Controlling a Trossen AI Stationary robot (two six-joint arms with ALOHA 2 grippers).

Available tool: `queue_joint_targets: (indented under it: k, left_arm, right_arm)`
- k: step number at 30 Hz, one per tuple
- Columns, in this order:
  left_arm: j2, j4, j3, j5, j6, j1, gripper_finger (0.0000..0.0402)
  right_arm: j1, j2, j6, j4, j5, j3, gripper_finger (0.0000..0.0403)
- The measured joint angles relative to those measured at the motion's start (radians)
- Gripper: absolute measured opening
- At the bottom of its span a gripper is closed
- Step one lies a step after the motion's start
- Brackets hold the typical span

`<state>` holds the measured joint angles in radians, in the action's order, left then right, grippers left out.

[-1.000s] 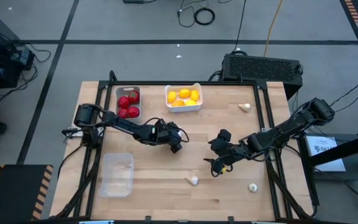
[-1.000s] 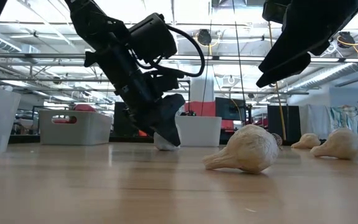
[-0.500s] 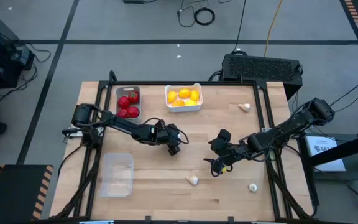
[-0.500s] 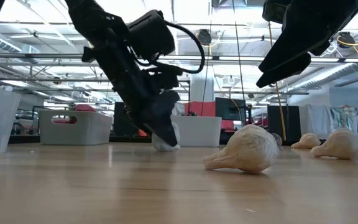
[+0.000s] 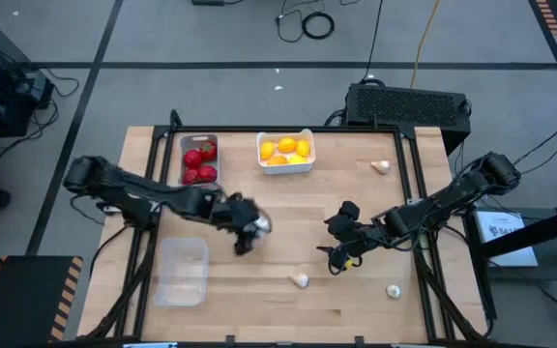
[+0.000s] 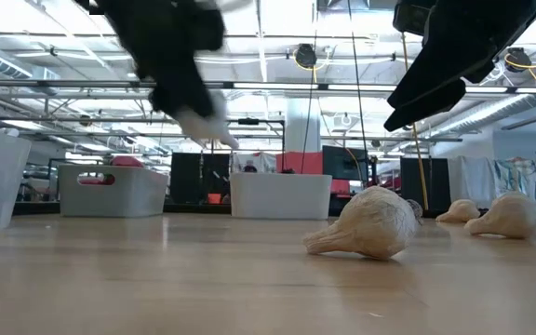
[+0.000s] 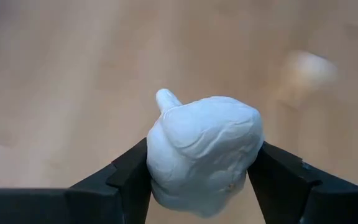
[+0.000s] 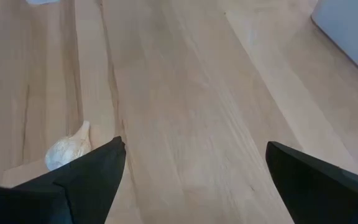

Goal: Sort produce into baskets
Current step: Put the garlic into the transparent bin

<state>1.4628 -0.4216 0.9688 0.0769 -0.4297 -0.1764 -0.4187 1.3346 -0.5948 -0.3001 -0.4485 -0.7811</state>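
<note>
Left hand (image 5: 249, 230) clamped on a garlic bulb (image 7: 202, 152), lifted clear of the worktop (image 5: 356, 300). Clear basket (image 5: 181, 272) just beside, toward the front-left corner: likely drop spot. Right hand (image 5: 335, 253) wide apart, idle, nearest loose garlic (image 5: 301, 280) just ahead.

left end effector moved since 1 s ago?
Yes. In the high view the left end effector, shut on a garlic bulb, has pulled back from mid-table toward the clear tray; in the low view it has lifted off the table.
</note>
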Motion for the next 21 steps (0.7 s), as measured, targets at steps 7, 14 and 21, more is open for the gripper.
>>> queue_joint_targets:
  k: [7,14,21]
  left_arm:
    - [-0.186,-0.2,0.0,-0.158,-0.178,-0.227,0.0228]
    - [-0.311,-0.475,0.0,-0.031,-0.567,-0.494,0.0228]
    - [-0.311,-0.587,-0.026,0.033,-0.768,-0.633,0.0233]
  right_arm:
    - [0.0,0.0,-0.024,-0.006,0.002,0.0,0.0375]
    - [0.0,0.0,-0.034,-0.005,0.002,0.0,0.0375]
    - [0.0,0.0,-0.025,-0.005,0.001,0.0,0.0375]
